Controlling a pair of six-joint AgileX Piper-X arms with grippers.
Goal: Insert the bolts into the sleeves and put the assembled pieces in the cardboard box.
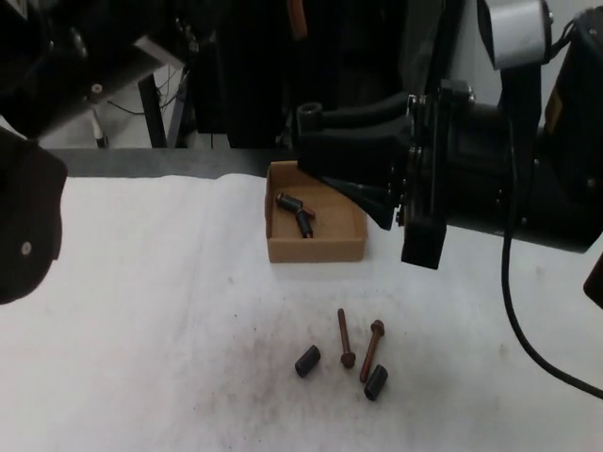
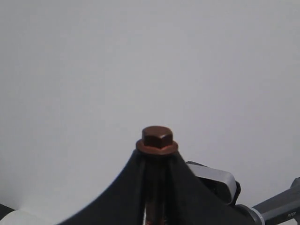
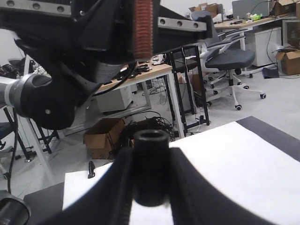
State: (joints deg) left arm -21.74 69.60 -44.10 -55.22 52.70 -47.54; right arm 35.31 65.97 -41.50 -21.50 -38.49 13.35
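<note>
Alignment decides this step: left tool (image 2: 157, 161) clamped on a bolt (image 2: 157, 139), right tool (image 3: 150, 157) clamped on a sleeve (image 3: 151, 180), both up off the tabletop (image 1: 141, 330), so the two should line up squarely, end to end, before any push.

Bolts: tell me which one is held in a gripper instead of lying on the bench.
The bolt clamped in the left gripper, its head poking out; the other two bolts lie loose on the bench.
</note>
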